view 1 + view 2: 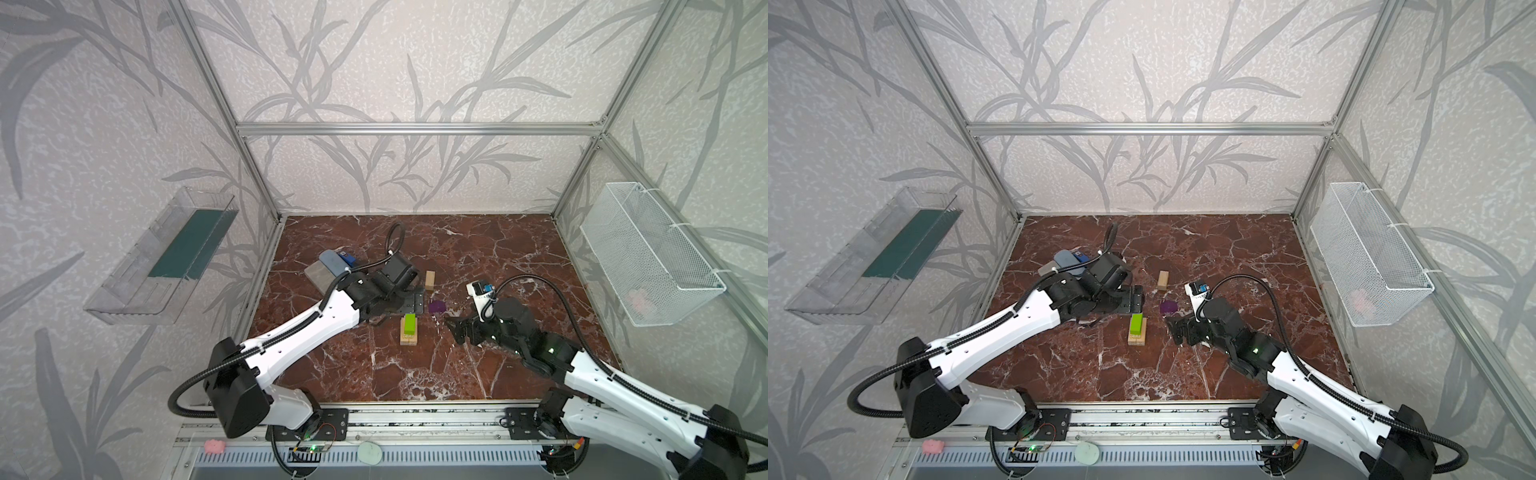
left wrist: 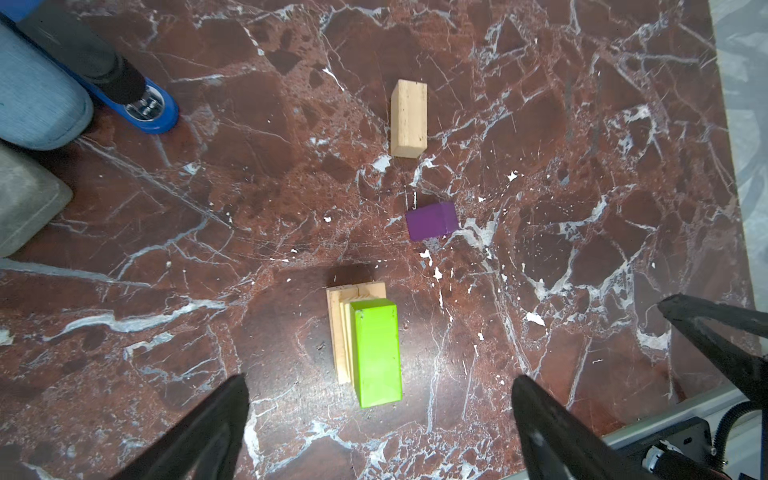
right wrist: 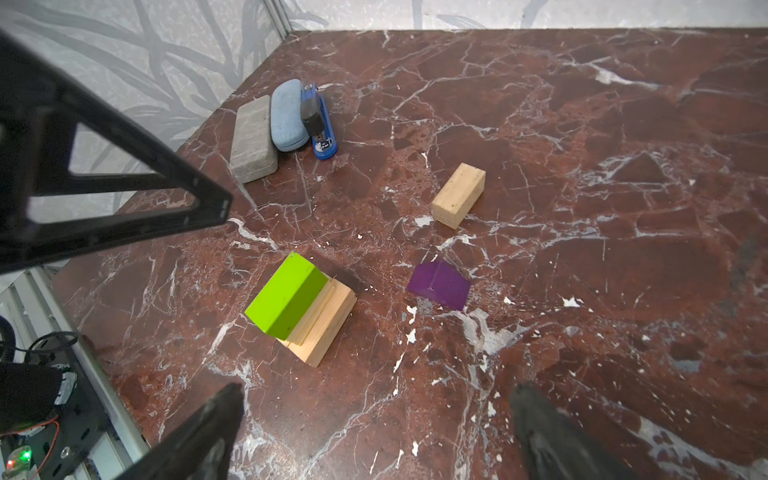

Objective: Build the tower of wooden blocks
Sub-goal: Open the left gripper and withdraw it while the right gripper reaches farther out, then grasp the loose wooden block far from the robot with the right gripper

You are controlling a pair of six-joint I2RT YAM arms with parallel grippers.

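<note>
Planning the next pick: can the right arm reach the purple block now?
Probably yes: the right gripper, open and empty, sits near the purple block, which lies alone with bare table between them.

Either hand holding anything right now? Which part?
Nothing is held. Left hand and right hand are both open and empty; the lime-green brick rests on the tower, untouched.

The tower is a low stack of pale wood bricks near the middle of the marble tabletop, its layers slightly offset; a lime-green brick lies flat on top, along the middle; a short purple block lies loose nearby, not touching; a single pale wood brick lies flat farther back, apart from both.
</note>
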